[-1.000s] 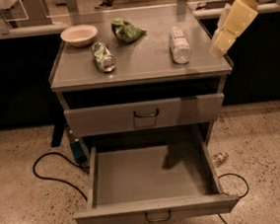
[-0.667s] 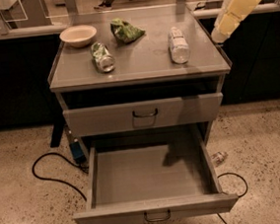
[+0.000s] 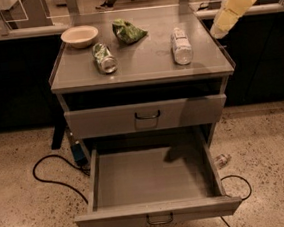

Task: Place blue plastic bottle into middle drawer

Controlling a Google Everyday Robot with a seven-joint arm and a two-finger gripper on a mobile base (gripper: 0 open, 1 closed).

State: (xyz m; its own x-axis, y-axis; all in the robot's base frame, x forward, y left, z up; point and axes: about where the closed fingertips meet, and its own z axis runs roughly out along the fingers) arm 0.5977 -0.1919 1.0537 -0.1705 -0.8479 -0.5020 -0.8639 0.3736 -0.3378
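Observation:
The blue plastic bottle (image 3: pixel 181 46), clear with a white cap and a white label, lies on its side on the right part of the cabinet top (image 3: pixel 143 70). My gripper (image 3: pixel 220 28) hangs in the air at the upper right, above and to the right of the bottle, apart from it and holding nothing that I can see. The middle drawer (image 3: pixel 156 213) is pulled wide open below, and its grey inside is bare. The handled drawer above it (image 3: pixel 147 116) is closed.
On the cabinet top are a white bowl (image 3: pixel 79 36), a crumpled green bag (image 3: pixel 128 30) and a crushed green-labelled can (image 3: pixel 105 58). A black cable (image 3: pixel 46 167) loops on the floor at the left. A small bit of litter (image 3: pixel 222 159) lies at the right.
My gripper has risen from beside the cabinet's right edge and drifted slightly left. The bottle and the drawers have not moved.

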